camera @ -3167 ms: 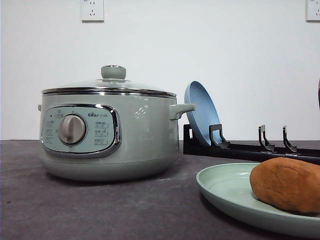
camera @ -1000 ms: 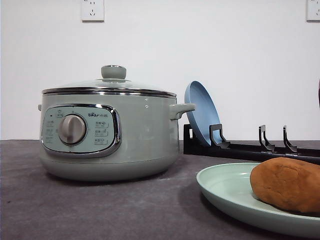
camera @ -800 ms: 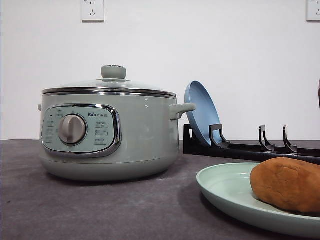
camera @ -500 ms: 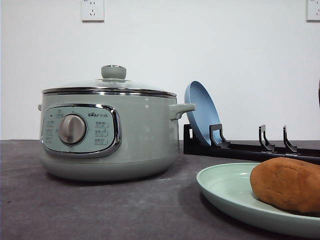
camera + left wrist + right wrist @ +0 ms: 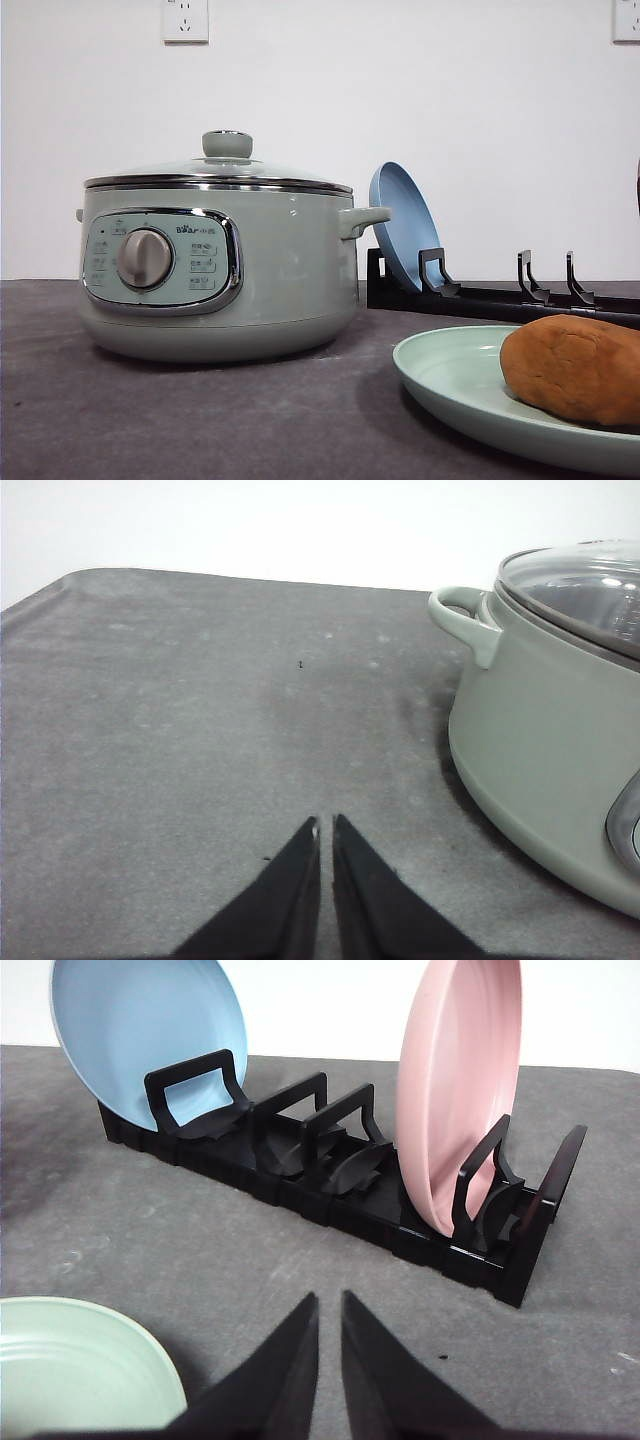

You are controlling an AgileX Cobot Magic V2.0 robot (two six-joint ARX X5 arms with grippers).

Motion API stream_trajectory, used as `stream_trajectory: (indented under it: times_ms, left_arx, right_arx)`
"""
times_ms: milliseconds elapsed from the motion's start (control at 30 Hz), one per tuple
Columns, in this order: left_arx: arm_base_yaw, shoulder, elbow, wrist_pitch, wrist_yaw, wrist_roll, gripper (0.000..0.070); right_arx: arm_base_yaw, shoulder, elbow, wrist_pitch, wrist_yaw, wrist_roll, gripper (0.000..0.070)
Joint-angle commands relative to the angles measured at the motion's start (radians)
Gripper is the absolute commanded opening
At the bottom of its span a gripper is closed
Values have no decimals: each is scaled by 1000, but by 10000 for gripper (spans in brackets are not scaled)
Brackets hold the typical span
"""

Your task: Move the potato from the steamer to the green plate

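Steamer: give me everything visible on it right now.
The steamer is a large round pale sage-green pot, glossy like enamel or plastic, standing upright on the dark table. A chrome-framed control panel on its front carries a silver dial and small buttons. Curved handles stick out at the sides. The glass lid, chrome-rimmed with a green knob, sits closed. Nothing else touches it.

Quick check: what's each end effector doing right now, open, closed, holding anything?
Left end effector: closed, holding nothing, over bare table beside the steamer.
Right end effector: nearly closed, empty, facing the dish rack.
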Motion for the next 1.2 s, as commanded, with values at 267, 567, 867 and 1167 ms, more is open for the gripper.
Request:
stream_trajectory:
  times_ms: [267, 567, 867, 1167]
  left_arx:
    - [-2, -1, -20, -6, -5, 5, 26]
    - [-2, -1, -20, -6, -5, 5, 26]
    - [-2, -1, -20, -6, -5, 5, 26]
    - [-2, -1, -20, -6, -5, 5, 26]
  right_arx:
    - [0, -3, -6, 10, 1, -3, 30]
    - [0, -3, -6, 10, 1, -3, 30]
    - [0, -3, -6, 10, 1, -3, 30]
    - [0, -3, -6, 10, 1, -3, 30]
